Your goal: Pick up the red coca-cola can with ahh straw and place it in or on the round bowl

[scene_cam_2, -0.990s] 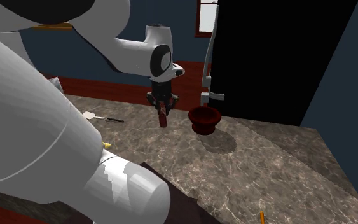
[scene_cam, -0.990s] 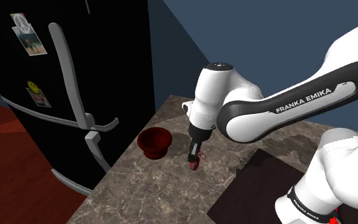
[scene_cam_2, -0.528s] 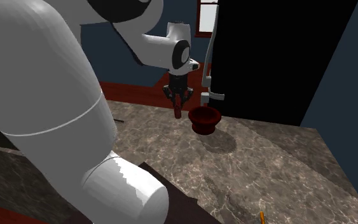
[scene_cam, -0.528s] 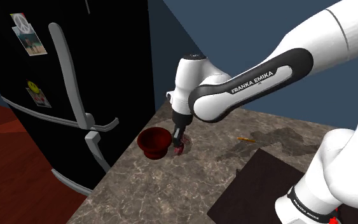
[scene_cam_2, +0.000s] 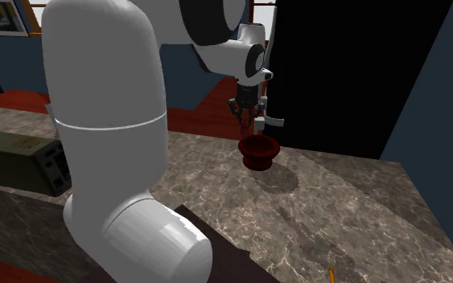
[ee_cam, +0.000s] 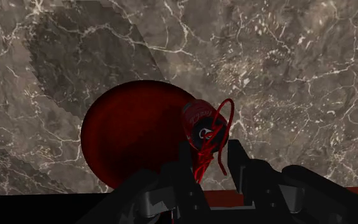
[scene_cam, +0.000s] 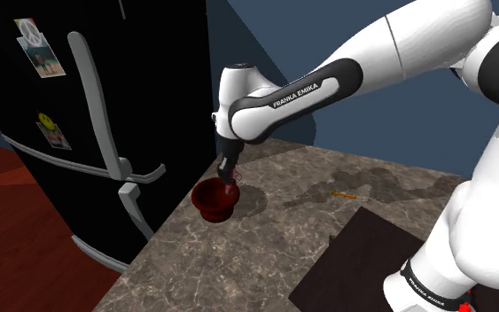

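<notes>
We see the end effector (ee_cam: 210,156) clasping the can (ee_cam: 199,122) over the bowl (ee_cam: 130,137). Its arm (scene_cam: 327,84) reads "FRANKA EMIKA".

We find the bowl (scene_cam: 214,198) on the counter (scene_cam: 238,257), close to the edge that faces the fridge (scene_cam: 150,89). The can (ee_cam: 199,121), clasped in the gripper (ee_cam: 209,149), hangs just over the bowl's rim. Farther along the counter, well apart from the bowl, we see a small stick (scene_cam: 341,192). A mat (scene_cam: 362,266) lies by the arm's base, before the stick in the shoulder view.
</notes>
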Robot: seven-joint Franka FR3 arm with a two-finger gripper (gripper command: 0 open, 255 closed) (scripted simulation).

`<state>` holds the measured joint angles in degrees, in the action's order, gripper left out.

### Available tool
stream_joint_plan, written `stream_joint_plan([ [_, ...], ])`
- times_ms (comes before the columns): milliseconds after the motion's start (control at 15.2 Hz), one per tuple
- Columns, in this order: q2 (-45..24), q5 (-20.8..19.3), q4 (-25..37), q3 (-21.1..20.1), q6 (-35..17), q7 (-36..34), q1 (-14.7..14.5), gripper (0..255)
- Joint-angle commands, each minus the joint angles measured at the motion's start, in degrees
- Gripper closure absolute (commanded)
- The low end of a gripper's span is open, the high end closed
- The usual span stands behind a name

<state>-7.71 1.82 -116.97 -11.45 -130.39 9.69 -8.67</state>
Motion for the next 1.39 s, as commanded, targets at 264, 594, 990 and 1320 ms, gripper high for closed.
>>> stream_joint_plan([
  [264, -12.33, -2.06, 17.66, 1.54, 5.60, 1.77, 0.87, 255],
  [594, -16.87, -2.64, 21.42, 1.99, 4.88, 2.19, 0.87, 255],
  [990, -18.87, -2.94, 19.63, 2.17, 1.10, 2.16, 0.75, 255],
  [1320, -20.85, -3.23, 18.49, 2.35, -2.01, 2.10, 0.62, 255],
])
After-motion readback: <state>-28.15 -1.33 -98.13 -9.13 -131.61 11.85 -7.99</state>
